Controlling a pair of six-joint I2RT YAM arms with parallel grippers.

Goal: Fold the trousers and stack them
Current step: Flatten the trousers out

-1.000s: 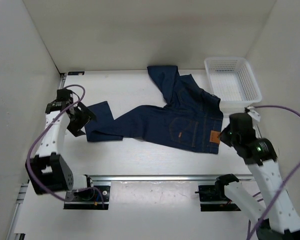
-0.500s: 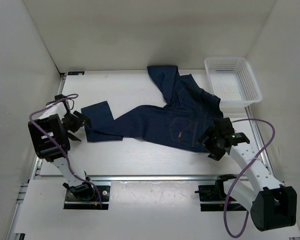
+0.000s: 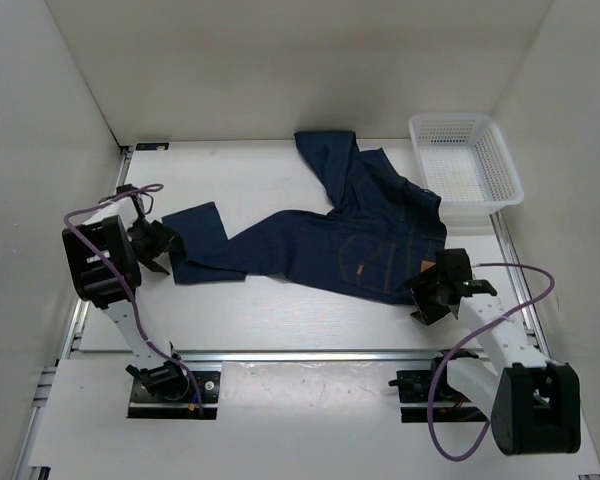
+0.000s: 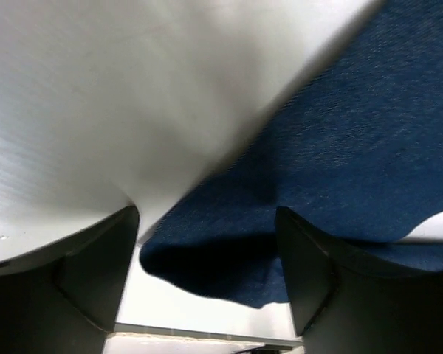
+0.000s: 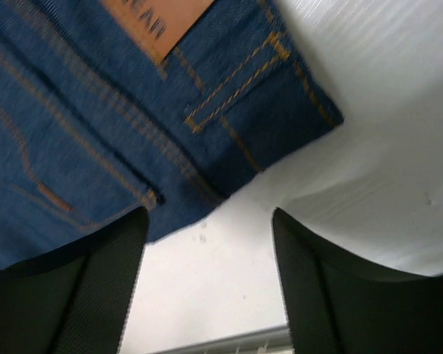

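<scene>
Looking down from the top camera, the trousers (image 3: 360,245) lie spread on the white table (image 3: 270,320). Their waistband is to the right, one leg runs left and the other bends toward the back wall. The left gripper (image 3: 158,248) sits at the hem of the left-running leg. The right gripper (image 3: 427,293) sits at the near corner of the waistband. A white basket (image 3: 467,160) stands back right, just beside the trousers.

On the left wrist camera, the fingers (image 4: 88,273) stand wide apart, released, with the hem edge lying slack between them.

On the right wrist camera, the fingers (image 5: 96,287) are spread too, holding nothing. Bare table shows between them, and the waistband corner with its tan patch (image 5: 159,22) lies just ahead.
</scene>
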